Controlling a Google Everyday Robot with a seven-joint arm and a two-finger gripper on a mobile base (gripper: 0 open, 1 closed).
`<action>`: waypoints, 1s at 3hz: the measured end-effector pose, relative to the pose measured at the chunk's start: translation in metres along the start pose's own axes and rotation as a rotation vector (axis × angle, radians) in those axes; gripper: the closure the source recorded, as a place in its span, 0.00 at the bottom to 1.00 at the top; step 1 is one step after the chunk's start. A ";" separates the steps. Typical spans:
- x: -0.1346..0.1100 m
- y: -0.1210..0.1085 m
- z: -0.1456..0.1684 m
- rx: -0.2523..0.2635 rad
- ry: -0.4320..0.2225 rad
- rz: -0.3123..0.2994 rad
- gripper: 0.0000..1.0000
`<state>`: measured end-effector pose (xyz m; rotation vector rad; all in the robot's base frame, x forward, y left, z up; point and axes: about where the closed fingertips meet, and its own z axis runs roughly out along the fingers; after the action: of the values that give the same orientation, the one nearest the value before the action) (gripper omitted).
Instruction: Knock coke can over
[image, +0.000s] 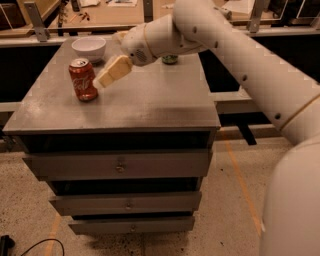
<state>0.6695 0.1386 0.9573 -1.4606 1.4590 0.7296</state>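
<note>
The red coke can (83, 79) stands upright on the left side of the grey cabinet top (150, 100). My gripper (102, 80) comes in from the right on the white arm. Its cream-coloured fingers (114, 71) point down-left and their tips are right beside the can's right side, at about mid-height. I cannot tell if they touch the can.
A white bowl (89, 47) sits at the back left of the top, behind the can. A dark green object (170, 59) shows at the back, partly hidden by the arm. The cabinet has several drawers (120, 165). A wooden workbench (120, 12) runs behind.
</note>
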 end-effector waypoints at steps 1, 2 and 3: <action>-0.002 -0.035 0.043 0.021 -0.088 0.028 0.00; 0.001 -0.046 0.084 -0.012 -0.142 0.055 0.00; 0.013 -0.042 0.109 -0.048 -0.166 0.095 0.00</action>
<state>0.7326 0.2253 0.9096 -1.3400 1.3990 0.9280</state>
